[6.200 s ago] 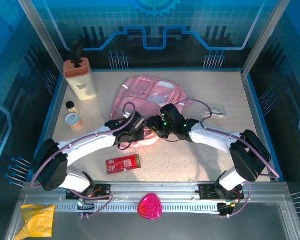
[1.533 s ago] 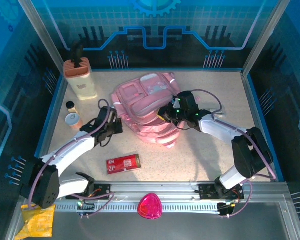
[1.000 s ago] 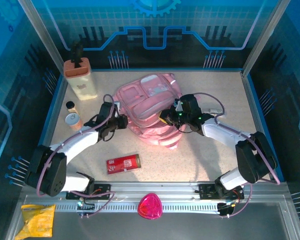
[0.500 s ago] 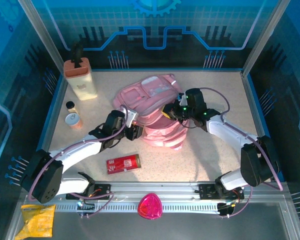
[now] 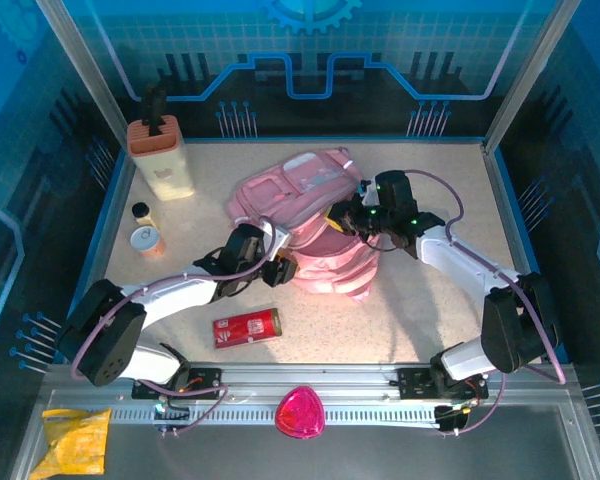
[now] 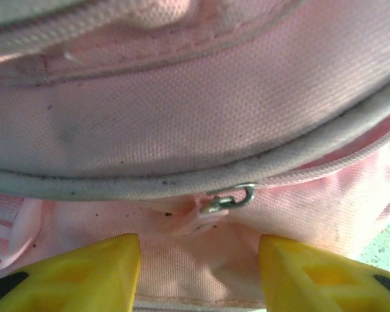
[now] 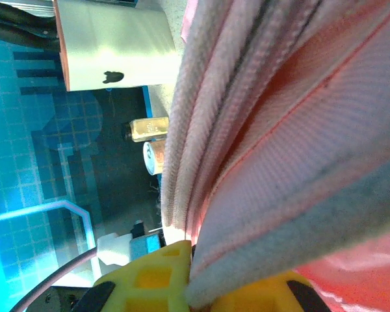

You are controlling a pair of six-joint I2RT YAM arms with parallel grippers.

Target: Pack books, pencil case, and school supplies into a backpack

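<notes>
flanking backpack, left pincer parted at zip (right pincer pinching fabric)

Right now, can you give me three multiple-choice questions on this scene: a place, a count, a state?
1. The flat red rectangular pencil case lies: A) on the table, on the near side of the soft pink backpack; B) inside the backpack; C) on the floor.
2. Small round jars at the table's left: A) one; B) two; C) four.
3. The right jaws are: A) wide open; B) shut on backpack fabric; C) holding a jar.
Key: 1A, on bare table; 2B, two show; 3B, fabric is pinched between yellow fingers.
</notes>
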